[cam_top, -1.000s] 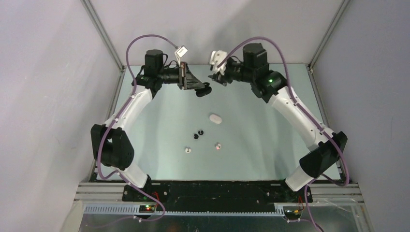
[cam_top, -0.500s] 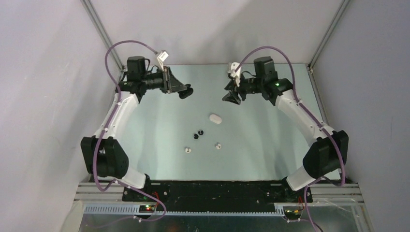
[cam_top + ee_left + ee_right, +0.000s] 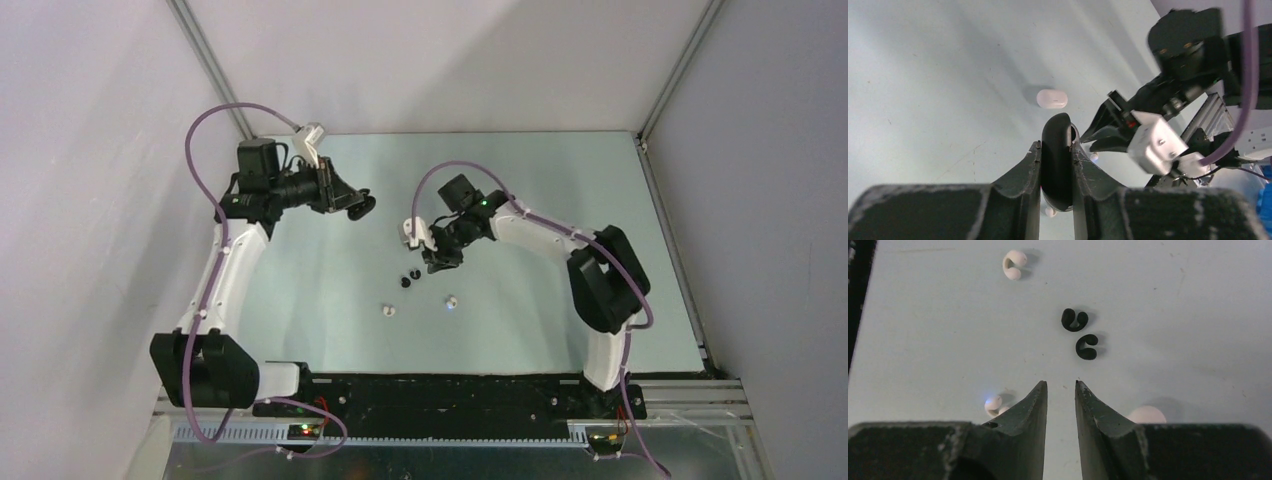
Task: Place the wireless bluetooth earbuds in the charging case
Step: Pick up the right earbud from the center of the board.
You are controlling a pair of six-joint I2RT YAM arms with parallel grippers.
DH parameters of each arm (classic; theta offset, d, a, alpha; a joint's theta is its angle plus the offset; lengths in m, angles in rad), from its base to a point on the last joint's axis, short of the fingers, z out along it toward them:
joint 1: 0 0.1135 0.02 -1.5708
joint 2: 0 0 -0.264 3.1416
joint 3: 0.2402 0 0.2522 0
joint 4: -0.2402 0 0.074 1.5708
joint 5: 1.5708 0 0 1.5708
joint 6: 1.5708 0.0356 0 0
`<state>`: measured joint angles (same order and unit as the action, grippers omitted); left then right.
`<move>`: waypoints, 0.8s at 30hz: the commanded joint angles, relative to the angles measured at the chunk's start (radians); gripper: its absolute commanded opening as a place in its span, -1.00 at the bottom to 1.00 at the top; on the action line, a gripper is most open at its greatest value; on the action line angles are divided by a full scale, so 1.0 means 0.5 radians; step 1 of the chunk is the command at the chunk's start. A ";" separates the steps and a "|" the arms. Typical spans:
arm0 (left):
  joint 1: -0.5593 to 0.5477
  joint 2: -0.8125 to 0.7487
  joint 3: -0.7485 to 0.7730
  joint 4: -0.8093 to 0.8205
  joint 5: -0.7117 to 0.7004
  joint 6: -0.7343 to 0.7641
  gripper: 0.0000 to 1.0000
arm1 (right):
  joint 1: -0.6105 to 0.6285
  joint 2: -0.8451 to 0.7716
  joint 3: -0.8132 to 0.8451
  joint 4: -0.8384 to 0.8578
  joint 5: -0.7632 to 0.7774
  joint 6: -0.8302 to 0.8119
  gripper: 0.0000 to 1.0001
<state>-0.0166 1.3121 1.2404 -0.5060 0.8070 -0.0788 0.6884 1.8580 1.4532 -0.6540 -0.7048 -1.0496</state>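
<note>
Left gripper (image 3: 1056, 146) pinches black charging case (image 3: 1056, 165) edge-on, long axis pointing forward.

Earbuds (image 3: 1068, 319) on table (image 3: 560, 180), case (image 3: 1052, 98) behind

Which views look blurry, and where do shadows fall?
Left wrist view: the right arm is smeared, the black case in the left gripper sharp. Right wrist view: crisp, the black earbuds throwing soft shadows to their right. Top view: even light.
</note>
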 commanded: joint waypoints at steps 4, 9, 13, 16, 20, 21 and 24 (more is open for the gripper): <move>0.058 -0.213 -0.043 0.004 0.006 -0.112 -1.00 | 0.134 0.280 0.131 0.262 0.125 -0.120 -0.41; 0.126 -0.324 -0.097 0.002 0.033 -0.210 -1.00 | 0.181 0.470 0.400 0.258 0.152 0.360 -0.49; 0.152 -0.368 -0.073 0.000 0.048 -0.268 -1.00 | 0.169 0.463 0.491 0.335 0.081 1.271 -0.49; 0.171 -0.375 -0.058 0.001 0.051 -0.273 -1.00 | 0.170 0.437 0.453 0.343 0.112 1.699 -0.48; 0.178 -0.362 -0.045 0.001 0.042 -0.272 -1.00 | 0.188 0.382 0.323 0.360 0.140 1.628 -0.50; 0.178 -0.359 -0.045 0.001 0.037 -0.272 -1.00 | 0.177 0.384 0.321 0.349 0.127 1.560 -0.50; 0.185 -0.357 -0.042 0.000 0.041 -0.281 -1.00 | 0.153 0.404 0.334 0.245 0.008 1.343 -0.53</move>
<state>0.0647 1.1442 1.1893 -0.5262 0.8135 -0.1959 0.7742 2.0979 1.6176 -0.4969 -0.6407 -0.3248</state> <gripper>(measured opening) 0.246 0.244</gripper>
